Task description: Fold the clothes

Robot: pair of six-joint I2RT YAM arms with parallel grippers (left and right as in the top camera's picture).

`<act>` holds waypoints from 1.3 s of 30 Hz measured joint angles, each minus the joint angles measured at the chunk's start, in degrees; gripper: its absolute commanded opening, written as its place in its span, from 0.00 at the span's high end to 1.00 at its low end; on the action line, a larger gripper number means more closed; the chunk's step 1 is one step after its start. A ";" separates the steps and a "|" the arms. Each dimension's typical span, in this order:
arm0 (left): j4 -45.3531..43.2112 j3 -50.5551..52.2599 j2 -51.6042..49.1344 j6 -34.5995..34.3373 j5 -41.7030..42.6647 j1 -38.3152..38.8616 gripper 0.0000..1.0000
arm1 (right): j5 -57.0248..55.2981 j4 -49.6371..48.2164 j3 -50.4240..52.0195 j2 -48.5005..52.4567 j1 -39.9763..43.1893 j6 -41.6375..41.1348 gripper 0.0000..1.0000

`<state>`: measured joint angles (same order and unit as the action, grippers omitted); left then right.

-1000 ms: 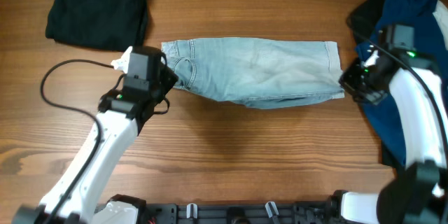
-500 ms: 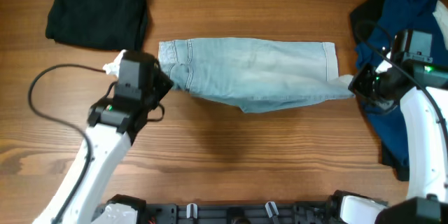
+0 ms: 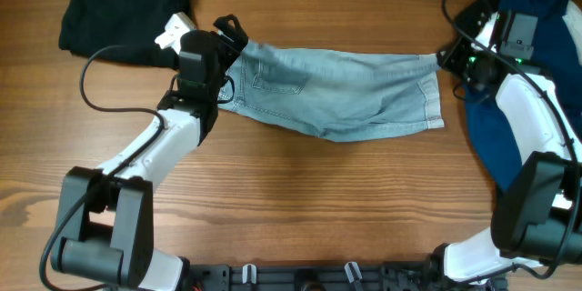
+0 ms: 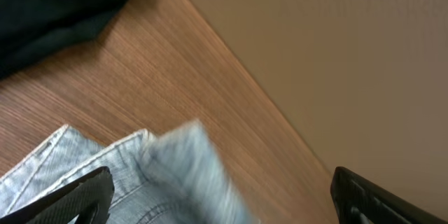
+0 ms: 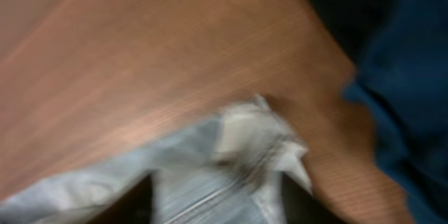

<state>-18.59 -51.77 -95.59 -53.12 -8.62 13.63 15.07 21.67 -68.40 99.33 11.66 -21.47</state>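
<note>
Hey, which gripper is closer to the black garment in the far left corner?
Left. The left gripper sits just right of the black garment, at the nearer end of the jeans; the right gripper is at their opposite end.

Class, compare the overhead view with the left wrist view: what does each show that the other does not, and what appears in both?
Only the overhead view shows the light-blue jeans stretched at full length, the navy blue garment and the right gripper at the far end of the jeans. Only the left wrist view shows the plain tan surface beyond the table edge, and how the left gripper has its fingers wide apart with blurred denim between them. Both show the jeans, the black garment and the wooden table.
</note>
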 measured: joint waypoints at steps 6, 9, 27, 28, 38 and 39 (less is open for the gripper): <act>6.32 -1.36 0.15 7.13 -0.33 0.00 0.00 | 2.08 3.61 -0.33 -0.02 -1.55 0.37 0.00; 18.78 -3.80 2.86 12.17 -0.09 0.00 0.00 | 2.27 8.83 -1.03 -0.33 -1.55 1.42 0.00; 36.41 -7.72 -1.11 23.76 0.13 0.00 0.00 | -2.36 24.06 -1.57 1.62 -7.65 0.74 0.49; 36.44 -7.72 -1.11 23.76 0.13 0.00 0.00 | -2.71 23.32 -0.98 1.62 -8.22 -1.07 0.50; 37.75 -7.72 -1.11 23.93 0.13 0.00 0.00 | -9.84 14.64 5.29 1.73 -8.63 -11.39 0.57; 38.27 -7.72 -1.11 23.96 0.13 0.00 0.00 | -10.27 12.48 6.36 1.73 -8.63 -11.93 0.58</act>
<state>19.68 -59.48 -96.71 -29.17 -8.49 13.63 4.80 34.15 -62.04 101.06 3.03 -33.41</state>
